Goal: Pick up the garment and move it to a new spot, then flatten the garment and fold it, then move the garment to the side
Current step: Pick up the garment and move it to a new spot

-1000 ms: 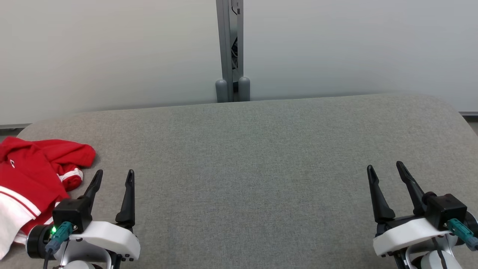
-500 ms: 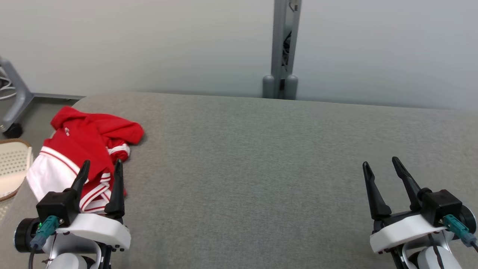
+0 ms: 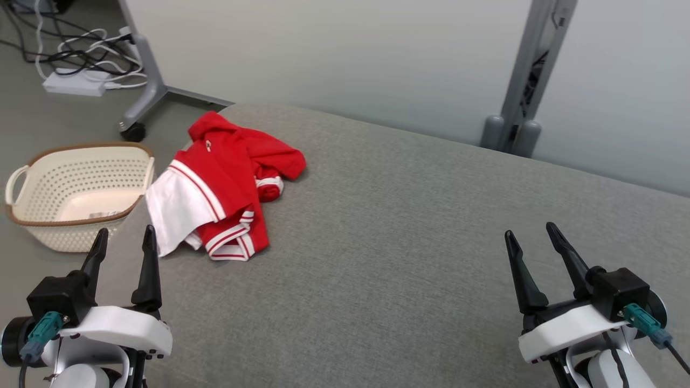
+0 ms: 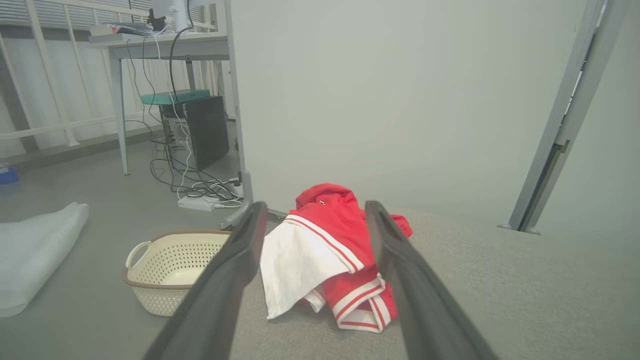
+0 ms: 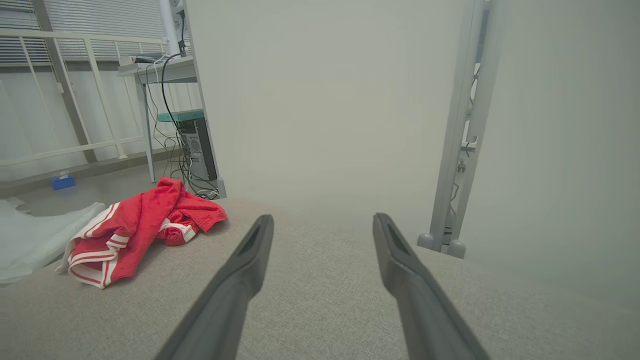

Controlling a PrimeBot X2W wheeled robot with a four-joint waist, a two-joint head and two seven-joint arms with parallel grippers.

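Garment (image 3: 226, 183): red-white, crumpled, lies at far-left corner of grey padded table (image 3: 404, 258), white part at table edge, near basket (image 3: 59, 237) on floor. Left gripper (image 3: 125, 233): fingers spread, empty, near garment, not touching. Right gripper (image 3: 529, 229): spread, empty, well apart from garment.

Even soft light, hazy wrist views

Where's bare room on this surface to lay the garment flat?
Bare: the wide grey surface between the red garment and the right gripper, back to the grey post. Crowded: the left end, where the garment lies crumpled at the edge, basket just beyond, ahead of the left gripper.
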